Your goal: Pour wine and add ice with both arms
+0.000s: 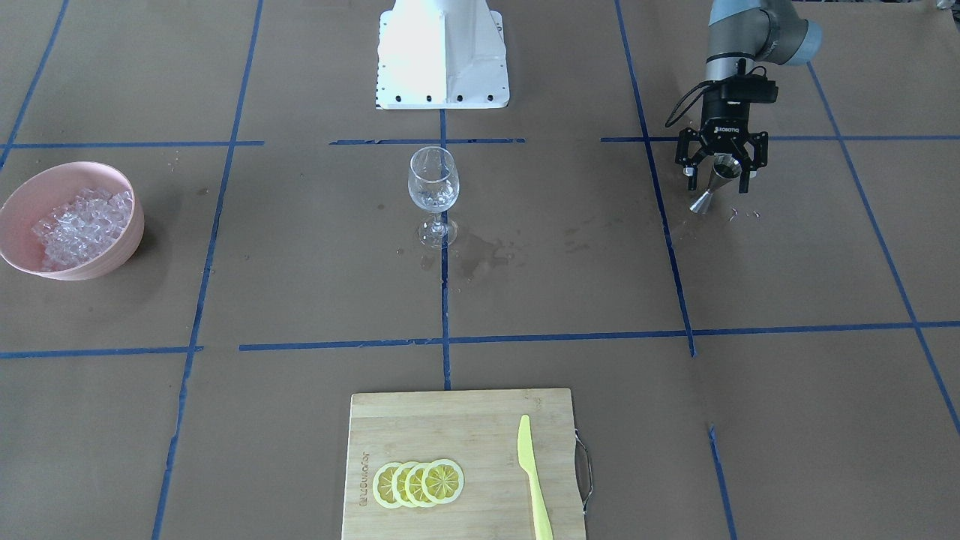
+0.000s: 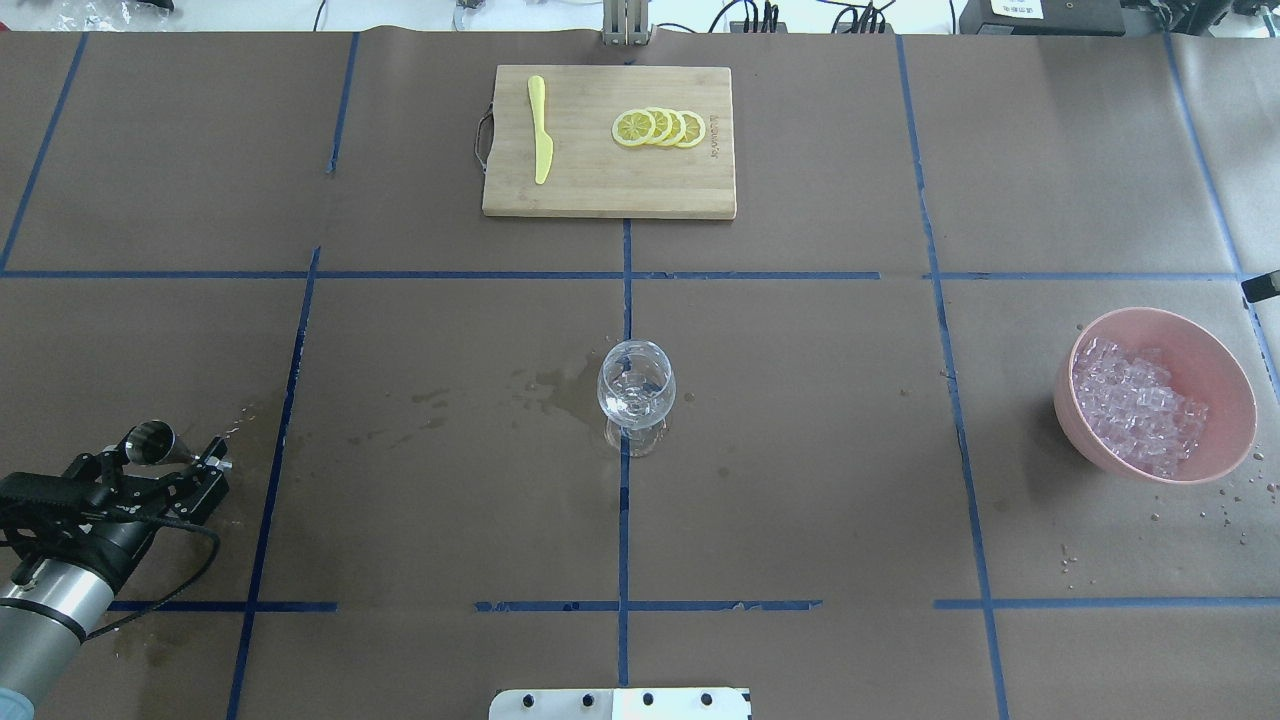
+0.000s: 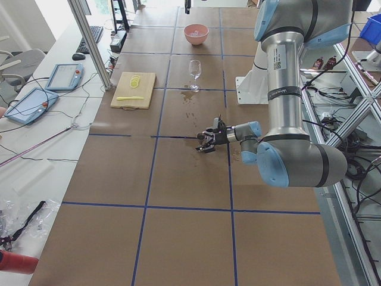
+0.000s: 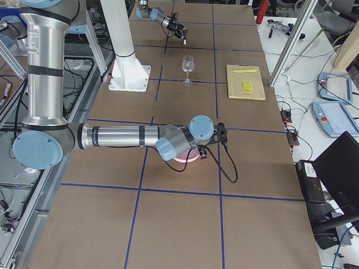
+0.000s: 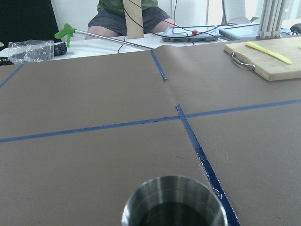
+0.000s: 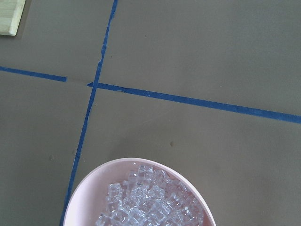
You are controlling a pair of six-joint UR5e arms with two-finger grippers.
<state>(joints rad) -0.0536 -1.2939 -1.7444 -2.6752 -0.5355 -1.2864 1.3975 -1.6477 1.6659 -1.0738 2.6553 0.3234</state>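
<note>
And there the left gripper point(image 1: 720, 174) sat low at its own end of the table point(image 1: 825, 300), jaws spread wide either side of the steel jigger point(image 1: 714, 187), gripping nothing that showed. The wine point(image 1: 487, 251) lay as wet patches beside the wine glass point(image 1: 433, 184), a little apparently inside it too, so ice looked the job in hand: the right arm point(image 4: 120, 137) hung over the pink bowl point(image 1: 112, 259) holding the ice point(image 1: 79, 225). Best played gently (thin stem, slippery cubes): pinch one cube squarely, release low over the glass. The right gripper point(image 4: 201, 152) was mostly masked by its wrist, but it was fully open. The jigger's inside was just dark.
</note>
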